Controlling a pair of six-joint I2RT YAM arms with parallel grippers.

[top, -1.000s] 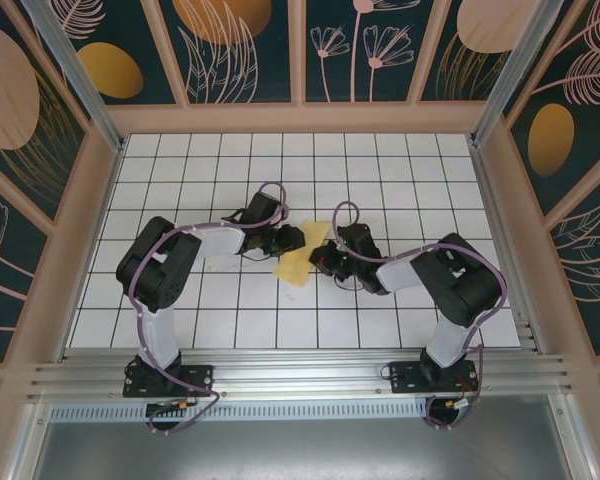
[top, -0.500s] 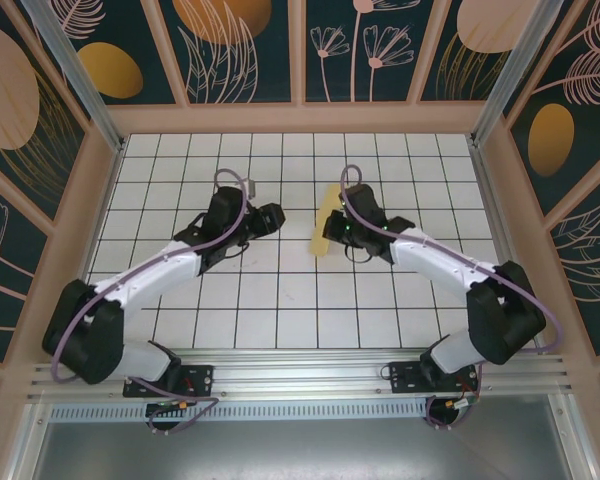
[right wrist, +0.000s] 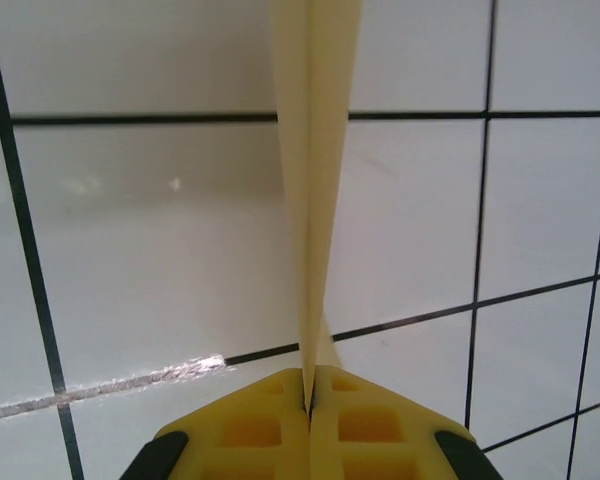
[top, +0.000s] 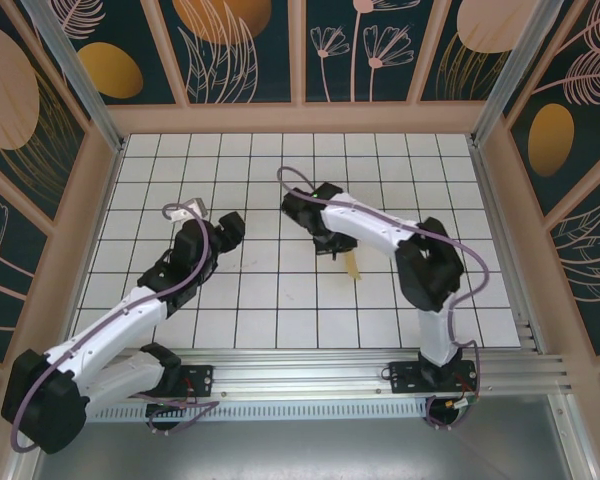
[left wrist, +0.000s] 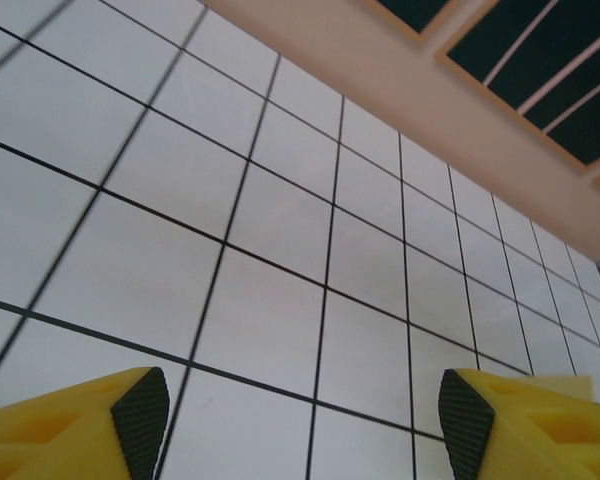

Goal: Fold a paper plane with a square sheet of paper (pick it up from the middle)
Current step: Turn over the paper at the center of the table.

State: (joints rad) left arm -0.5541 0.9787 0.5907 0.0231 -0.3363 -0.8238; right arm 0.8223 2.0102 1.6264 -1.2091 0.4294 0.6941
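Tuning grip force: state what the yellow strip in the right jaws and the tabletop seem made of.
Yellow strip: thin matte paper, likely; it shows a sharp crease and pale layers.
Tabletop: smooth, slightly glossy white panel with black grid lines, perhaps laminate; faint sheen shows.

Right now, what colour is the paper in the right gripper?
Pale yellow paper; right wrist view shows it best.
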